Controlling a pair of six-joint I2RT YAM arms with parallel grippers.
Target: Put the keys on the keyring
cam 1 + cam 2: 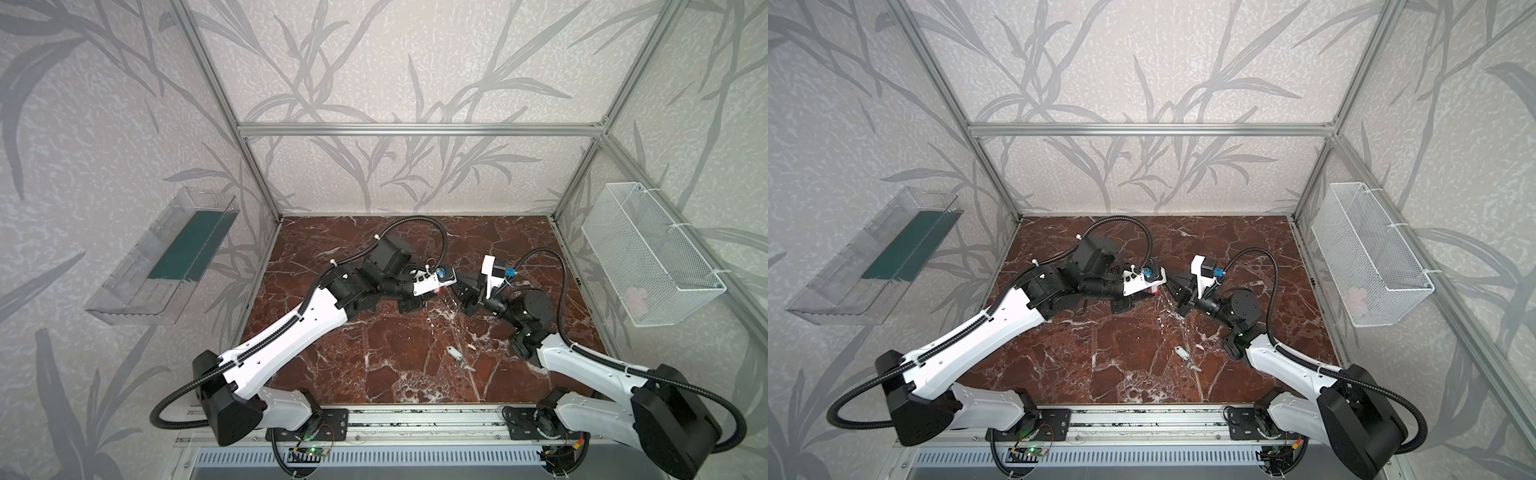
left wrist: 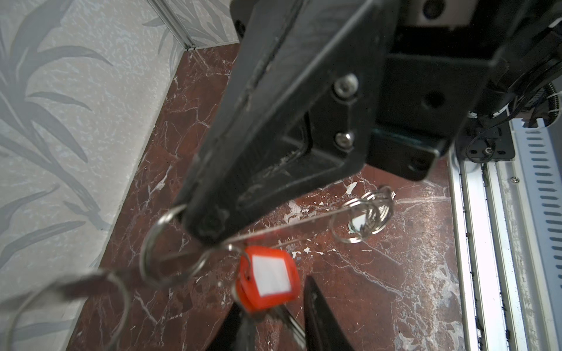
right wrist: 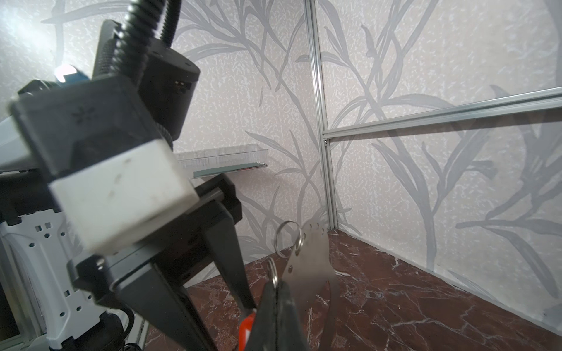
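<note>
My right gripper (image 3: 277, 285) is shut on the upper edge of the keyring (image 3: 310, 261), a flat grey plate held upright above the marble floor, with split rings (image 3: 287, 240) through its small holes. In the left wrist view the plate shows edge-on, and the red-orange tagged key (image 2: 267, 279) hangs from a ring on it. My left gripper (image 2: 272, 290) is open, its fingers standing apart on either side of that key. In both top views the two grippers meet mid-table (image 1: 451, 289) (image 1: 1165, 286). The white tagged key (image 1: 455, 353) (image 1: 1180, 352) lies alone on the floor nearer the front.
A clear plastic shelf tray (image 1: 166, 257) hangs on the left wall. A white wire basket (image 1: 652, 257) hangs on the right wall. An aluminium rail (image 1: 415, 419) carrying both arm bases runs along the front edge.
</note>
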